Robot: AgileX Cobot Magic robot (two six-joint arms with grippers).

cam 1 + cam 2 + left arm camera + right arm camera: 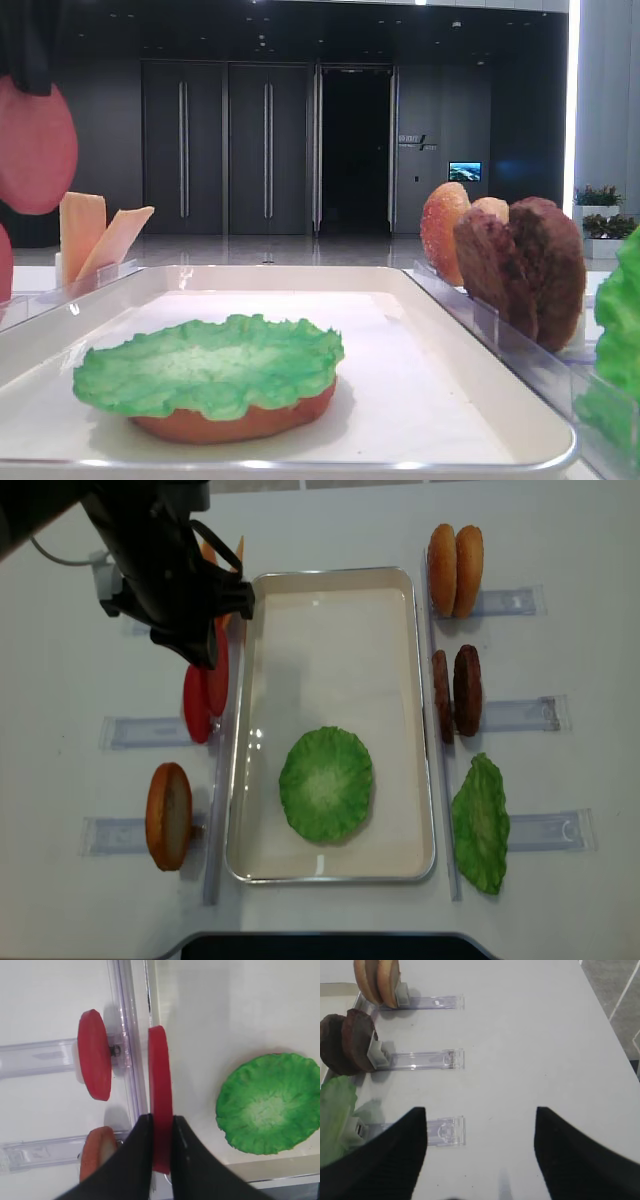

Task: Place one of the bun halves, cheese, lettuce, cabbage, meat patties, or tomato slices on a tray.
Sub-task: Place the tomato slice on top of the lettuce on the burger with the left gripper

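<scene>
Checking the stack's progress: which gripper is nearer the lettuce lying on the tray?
Left. The left gripper, clamping a tomato slice, hangs over the tray rim beside the lettuce. The right gripper is open over bare table outside the holders.

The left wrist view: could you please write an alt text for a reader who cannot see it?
The left gripper pinches a red tomato slice on edge, above the rim of the white tray. On the tray lies a green lettuce leaf. Left of the rim, a second tomato slice and a bun half stand in clear holders.
</scene>
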